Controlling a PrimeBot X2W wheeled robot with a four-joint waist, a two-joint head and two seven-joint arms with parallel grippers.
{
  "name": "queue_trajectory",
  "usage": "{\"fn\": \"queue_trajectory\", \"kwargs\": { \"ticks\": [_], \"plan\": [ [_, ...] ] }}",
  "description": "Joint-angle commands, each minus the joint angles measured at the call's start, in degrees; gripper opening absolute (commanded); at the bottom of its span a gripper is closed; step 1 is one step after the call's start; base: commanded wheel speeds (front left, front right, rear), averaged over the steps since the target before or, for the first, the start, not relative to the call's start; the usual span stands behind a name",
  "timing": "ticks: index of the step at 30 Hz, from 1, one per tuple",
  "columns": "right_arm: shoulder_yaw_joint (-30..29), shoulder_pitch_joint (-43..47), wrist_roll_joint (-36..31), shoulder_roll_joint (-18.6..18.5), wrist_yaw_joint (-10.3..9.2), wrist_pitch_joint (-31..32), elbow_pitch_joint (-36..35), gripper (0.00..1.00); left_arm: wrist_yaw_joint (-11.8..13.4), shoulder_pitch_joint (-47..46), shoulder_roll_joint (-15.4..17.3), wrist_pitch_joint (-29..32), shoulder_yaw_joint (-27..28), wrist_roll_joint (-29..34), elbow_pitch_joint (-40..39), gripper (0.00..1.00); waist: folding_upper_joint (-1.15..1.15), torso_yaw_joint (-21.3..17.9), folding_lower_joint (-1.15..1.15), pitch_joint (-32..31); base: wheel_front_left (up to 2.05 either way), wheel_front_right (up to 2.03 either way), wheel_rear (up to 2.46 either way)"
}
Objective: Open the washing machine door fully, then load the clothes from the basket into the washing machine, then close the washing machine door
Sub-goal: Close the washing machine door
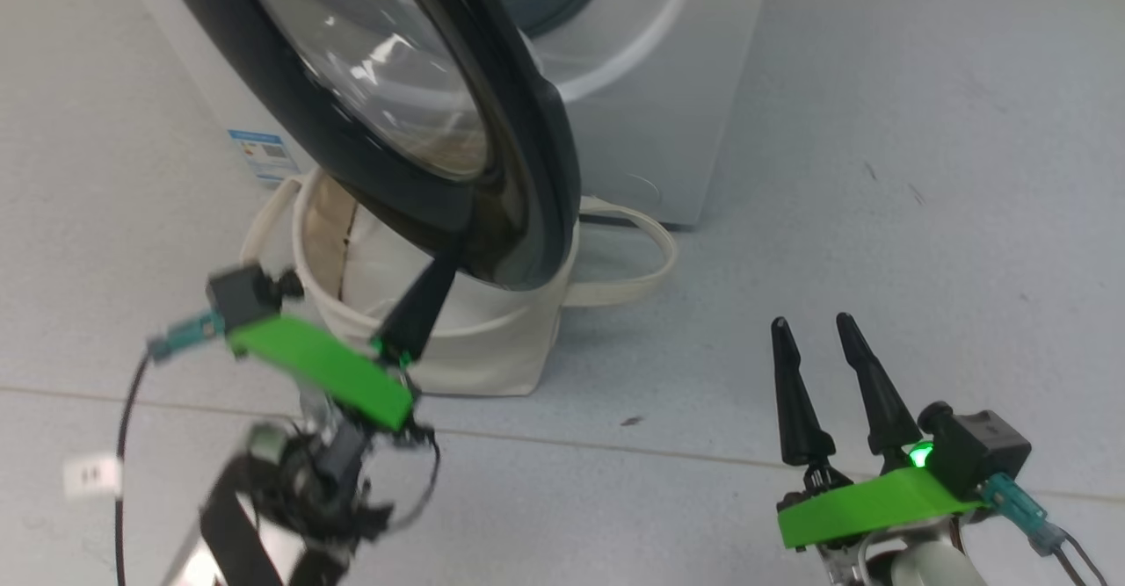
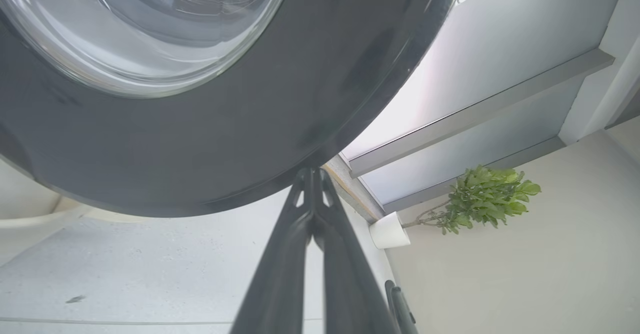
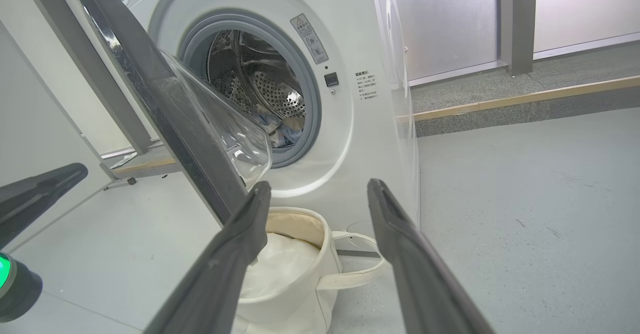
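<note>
The washing machine (image 1: 650, 85) stands at the top with its door (image 1: 527, 155) swung partway out over the basket (image 1: 492, 340). My left gripper (image 1: 432, 292) is shut, and its joined tips (image 2: 311, 174) press against the lower black rim of the door (image 2: 225, 138). At the lower right my right gripper (image 1: 813, 327) hangs open and empty, well away from the basket. Between the fingers of the right gripper (image 3: 316, 194) I see the door (image 3: 165, 108), the basket (image 3: 310, 279) holding a white cloth, and blue and cream clothes (image 3: 279, 127) inside the drum.
A potted plant (image 2: 480, 199) stands by a frosted glass wall. To the right of the washer runs a raised grey step (image 3: 525, 98). Open grey floor (image 1: 923, 173) lies right of the machine. A blue label (image 1: 264, 154) sits low on the washer's front.
</note>
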Motion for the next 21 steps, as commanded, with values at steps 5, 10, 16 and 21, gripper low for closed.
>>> {"fn": "queue_trajectory", "kwargs": {
  "ticks": [5,10,16,21],
  "plan": [
    [0.84,0.36,0.18,0.50,0.00,-0.71,-1.61,1.00,-0.39,4.28,6.55,-17.95,-5.16,14.07,-1.60,0.00,0.00,3.66,0.00,-3.19,0.00,0.00,0.00],
    [0.86,0.97,-0.20,0.50,0.00,-0.71,-1.88,1.00,3.70,6.45,6.33,-28.38,-5.67,28.70,4.55,0.00,0.00,5.44,0.00,-4.30,0.00,0.00,0.00],
    [0.51,1.67,-0.49,0.50,0.00,-0.71,-2.40,1.00,8.07,12.15,0.57,-28.68,4.88,45.23,-3.13,0.00,0.00,6.68,0.00,-4.98,0.00,0.00,0.00],
    [0.71,2.08,-0.35,0.50,0.00,-0.71,-2.29,1.00,6.64,16.52,-2.22,-28.69,9.19,51.29,-5.74,1.00,0.00,6.72,0.00,-5.59,0.00,0.00,0.00]
  ]
}}
